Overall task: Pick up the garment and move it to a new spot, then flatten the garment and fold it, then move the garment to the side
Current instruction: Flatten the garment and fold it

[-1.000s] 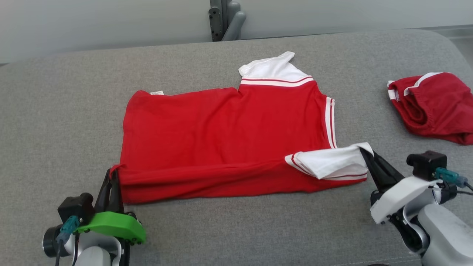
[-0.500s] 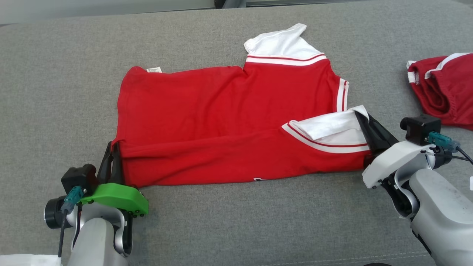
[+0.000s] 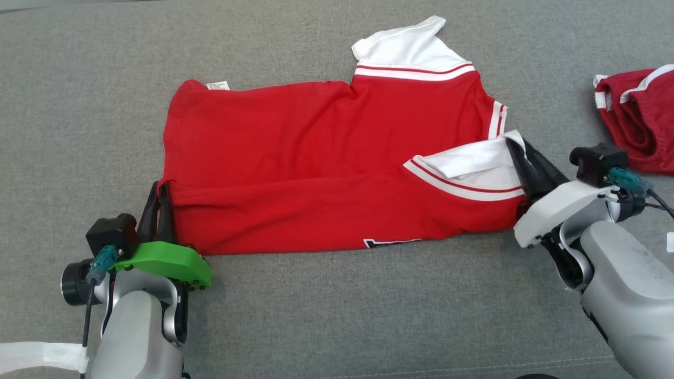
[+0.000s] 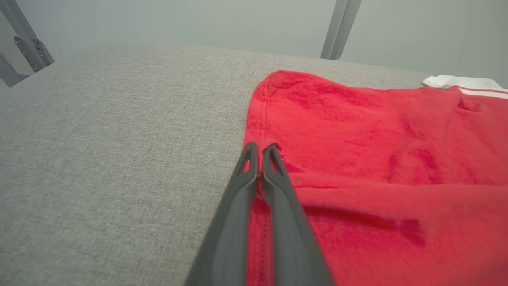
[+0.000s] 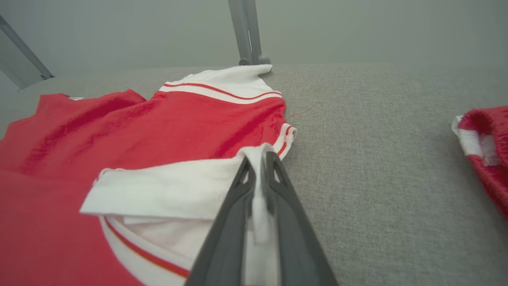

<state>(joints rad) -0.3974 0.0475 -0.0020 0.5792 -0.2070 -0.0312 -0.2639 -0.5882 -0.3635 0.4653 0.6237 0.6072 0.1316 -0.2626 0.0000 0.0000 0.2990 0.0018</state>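
Observation:
The garment [image 3: 316, 158] is a red shirt with white, red-striped sleeves, spread on the grey padded table [image 3: 79, 105]. Its near long edge is lifted and folded partway over the body. My left gripper [image 3: 158, 189] is shut on the red hem corner at the shirt's left end, seen pinched in the left wrist view [image 4: 260, 149]. At the other end my right gripper [image 3: 513, 142] is shut on the edge of the white sleeve [image 3: 474, 163]; white cloth runs between its fingers [image 5: 260, 157]. The second white sleeve [image 3: 408, 45] lies flat at the far side.
Another red and white piece of clothing [image 3: 637, 121] lies crumpled at the table's right edge, also in the right wrist view [image 5: 486, 151]. Metal frame posts [image 5: 246, 31] stand behind the table. Bare grey surface lies in front of the shirt and on its left.
Both grippers have carried the shirt's near edge farther over its body, widening the fold and baring a printed mark underneath. The head camera has tilted down, so the whole picture shifted.

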